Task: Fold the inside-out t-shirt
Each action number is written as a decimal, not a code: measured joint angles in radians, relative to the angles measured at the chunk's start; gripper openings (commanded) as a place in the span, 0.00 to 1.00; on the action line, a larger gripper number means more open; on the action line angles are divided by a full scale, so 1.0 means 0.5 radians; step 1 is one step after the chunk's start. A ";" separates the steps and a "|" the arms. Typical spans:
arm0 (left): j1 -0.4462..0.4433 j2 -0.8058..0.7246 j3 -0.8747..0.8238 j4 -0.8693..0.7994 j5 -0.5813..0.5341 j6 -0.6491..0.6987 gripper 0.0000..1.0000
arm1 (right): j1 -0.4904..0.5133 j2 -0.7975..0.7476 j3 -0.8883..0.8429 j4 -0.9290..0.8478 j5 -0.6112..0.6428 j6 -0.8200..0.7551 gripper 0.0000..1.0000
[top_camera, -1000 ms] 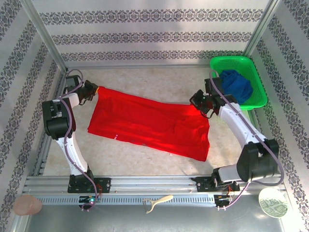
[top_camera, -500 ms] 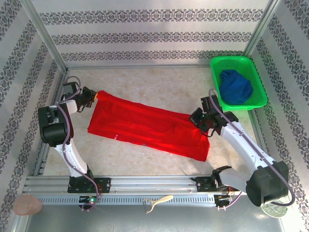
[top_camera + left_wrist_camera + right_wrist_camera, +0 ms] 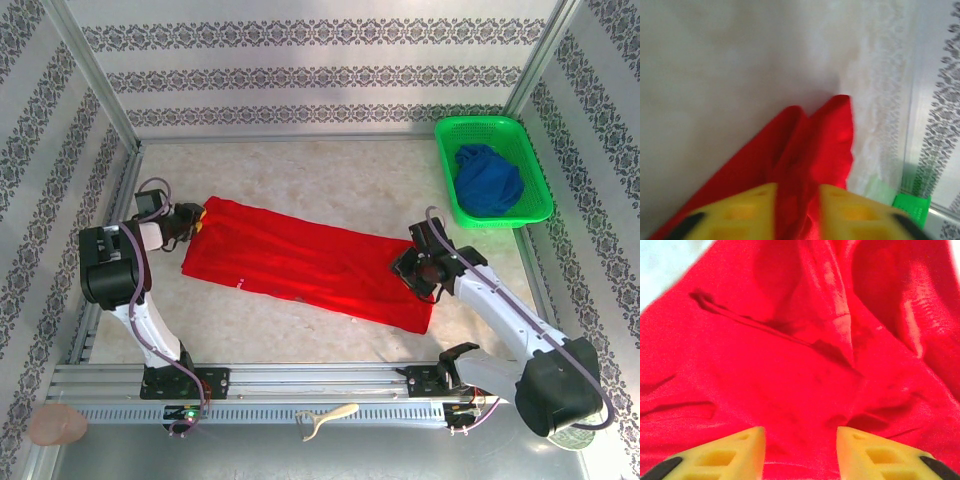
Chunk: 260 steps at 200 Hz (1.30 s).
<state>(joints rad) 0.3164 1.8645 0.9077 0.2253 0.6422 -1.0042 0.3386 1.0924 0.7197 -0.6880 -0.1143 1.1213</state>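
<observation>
From above, the red t-shirt [image 3: 300,262] lies spread on the table [image 3: 330,170], left of the green basket [image 3: 480,120] and nearer my bases. My left gripper [image 3: 192,218] sits at the end farthest from the basket, and my right gripper [image 3: 410,266] at the end nearest it.

At my left wrist, my yellow fingers [image 3: 745,210] stand narrowly apart with a fold of red cloth between them. I cannot tell whether they pinch it.

At my right wrist, my jaws gape moderately, holding nothing, over wrinkled cloth.

If I pull away carelessly, that fold could snag on a finger and drag the corner askew. The ridges under my right jaws could get pressed into the fold.
</observation>
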 measured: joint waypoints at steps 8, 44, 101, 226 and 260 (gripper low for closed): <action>0.017 -0.016 -0.035 0.001 -0.003 -0.014 0.55 | -0.002 -0.026 -0.011 -0.036 0.026 0.014 0.48; 0.065 -0.218 0.034 -0.088 -0.066 0.082 0.61 | -0.131 -0.031 0.094 -0.089 0.056 -0.047 0.49; -0.192 -0.048 0.748 -0.270 0.063 0.275 0.60 | -0.156 1.021 0.861 0.062 -0.137 -0.488 0.49; -0.381 0.314 0.814 -0.667 0.053 0.568 0.60 | 0.036 1.645 1.226 0.015 -0.101 -0.821 0.45; -0.381 0.341 0.784 -0.671 0.030 0.596 0.60 | 0.040 1.657 1.192 0.006 -0.102 -0.871 0.00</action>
<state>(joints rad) 0.1261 2.0350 1.2995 -0.1104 0.6571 -0.7063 0.3584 1.9209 1.3159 -0.6849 -0.1654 0.6857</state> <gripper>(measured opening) 0.596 0.124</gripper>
